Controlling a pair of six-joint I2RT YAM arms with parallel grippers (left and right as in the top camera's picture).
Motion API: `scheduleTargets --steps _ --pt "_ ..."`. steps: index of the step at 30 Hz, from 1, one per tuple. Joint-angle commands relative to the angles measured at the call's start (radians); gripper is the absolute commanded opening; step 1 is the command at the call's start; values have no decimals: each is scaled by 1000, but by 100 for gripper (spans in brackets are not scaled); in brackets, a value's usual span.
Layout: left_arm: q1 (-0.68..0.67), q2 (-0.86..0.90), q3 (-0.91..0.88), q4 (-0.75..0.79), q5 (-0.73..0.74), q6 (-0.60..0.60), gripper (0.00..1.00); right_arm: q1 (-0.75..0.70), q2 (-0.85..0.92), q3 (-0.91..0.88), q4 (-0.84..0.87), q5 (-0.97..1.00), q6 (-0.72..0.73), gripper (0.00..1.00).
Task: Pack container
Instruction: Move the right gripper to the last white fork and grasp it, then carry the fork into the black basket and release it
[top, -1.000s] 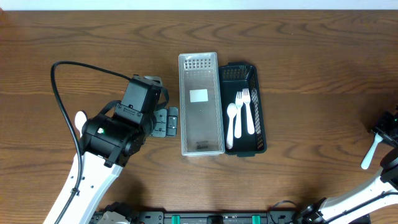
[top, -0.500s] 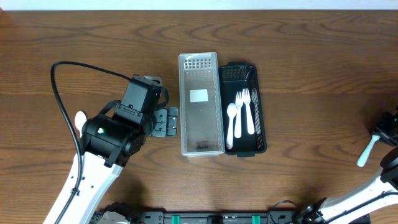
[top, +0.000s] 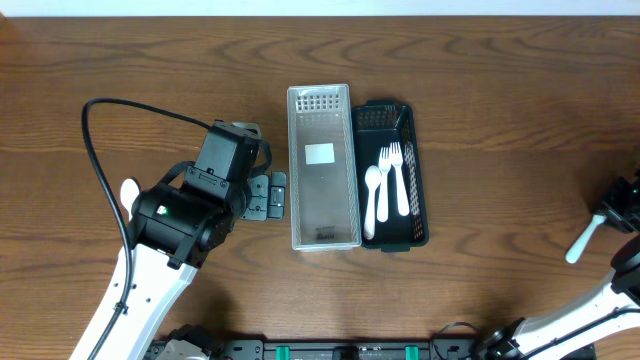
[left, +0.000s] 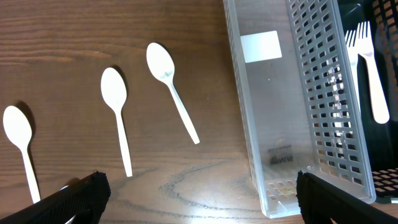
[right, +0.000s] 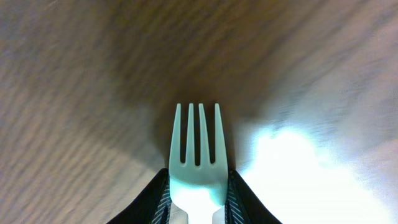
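Partly packed: spoon (top: 372, 195) and two forks (top: 392, 180) in tray (top: 383, 112). To do: four spoons (left: 118, 112) on tabletop (top: 500, 100), fork (right: 198, 162) held in right fingers (right: 158, 199) (left fingers (left: 81, 196) wide).

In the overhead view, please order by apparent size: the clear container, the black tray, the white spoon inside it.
1. clear container, a little longer.
2. black tray, close to it in width.
3. white spoon, by far the smallest.

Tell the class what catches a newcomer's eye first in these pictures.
The right gripper clamps a white fork far out to the right. At centre an empty clear bin sits beside a black basket holding white cutlery, and four loose spoons lie left of the bin.
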Motion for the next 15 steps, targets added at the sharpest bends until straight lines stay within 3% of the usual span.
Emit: scheduleTargets --steps 1,10,15 --pt "3 2 -2 -2 -12 12 98 70 -73 10 -10 -81 35 1" --pt "3 2 -2 -3 -12 12 98 441 -372 100 -122 -83 98 1" --pt "3 2 -2 -3 -12 12 98 690 -431 174 -195 -83 200 1"
